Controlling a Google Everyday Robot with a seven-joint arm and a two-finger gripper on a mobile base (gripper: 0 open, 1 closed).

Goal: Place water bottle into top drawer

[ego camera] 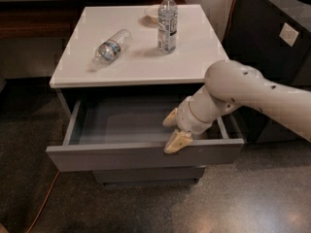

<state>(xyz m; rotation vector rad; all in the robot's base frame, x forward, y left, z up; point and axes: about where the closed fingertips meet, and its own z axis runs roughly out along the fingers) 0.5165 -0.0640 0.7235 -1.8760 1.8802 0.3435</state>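
The water bottle (111,47) is a stubby clear bottle with a blue-green label. It lies on its side on the left part of the white cabinet top (194,57). The top drawer (121,125) below is pulled open and its inside is bare. My gripper (174,130) is at the drawer's front right, just over the front panel (97,157). Its tan fingers (178,141) are spread and hold nothing. It is well below and to the right of the water bottle.
A taller, slimmer clear bottle (166,23) stands upright near the back middle of the top, with a small bowl (150,11) behind it. A dark cabinet (272,38) stands close on the right. An orange cable (43,203) runs across the floor at lower left.
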